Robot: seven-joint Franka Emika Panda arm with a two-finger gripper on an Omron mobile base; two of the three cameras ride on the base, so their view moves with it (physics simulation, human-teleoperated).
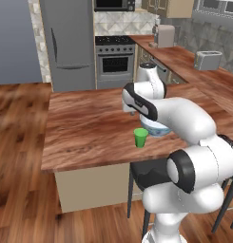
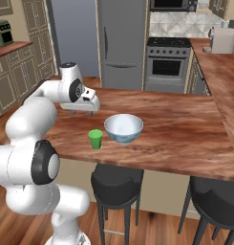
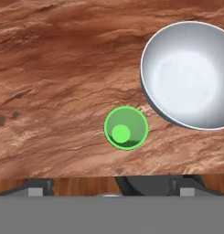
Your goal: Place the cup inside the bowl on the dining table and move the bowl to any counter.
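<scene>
Hand spread wide above dining table, green cup upright beside bowl

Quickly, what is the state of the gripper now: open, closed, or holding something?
Gripper: open, holding nothing, above the table; the cup stands free below.

Base cams rear L/R, share table; hand cam overhead, facing down.
</scene>
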